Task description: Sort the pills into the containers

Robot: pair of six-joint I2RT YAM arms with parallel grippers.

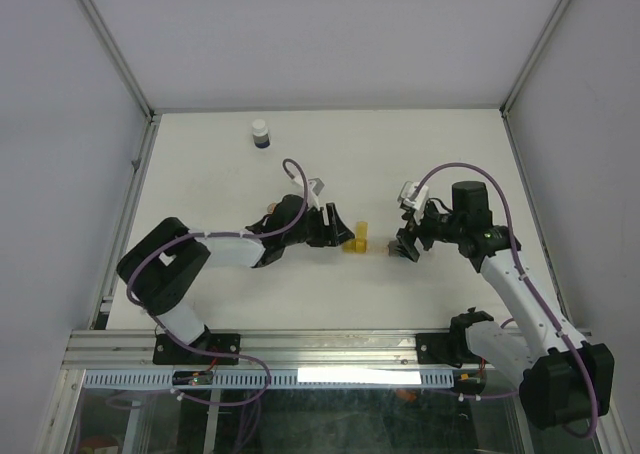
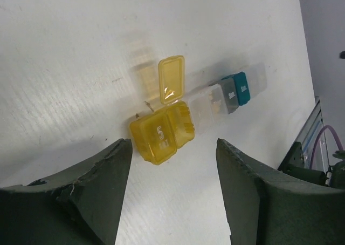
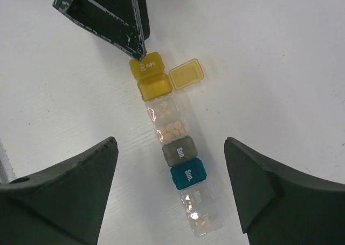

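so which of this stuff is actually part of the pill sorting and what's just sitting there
Part of the job:
- row of containers, yellow, clear, grey and teal
- open yellow box in that row, lid flipped out to the side
- pills already in some clear boxes

Just lying about:
- white bottle with dark band, far back, well apart from the row

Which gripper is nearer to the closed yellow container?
Left. The left gripper is beside the closed yellow container; the right gripper is at the opposite end of the row.
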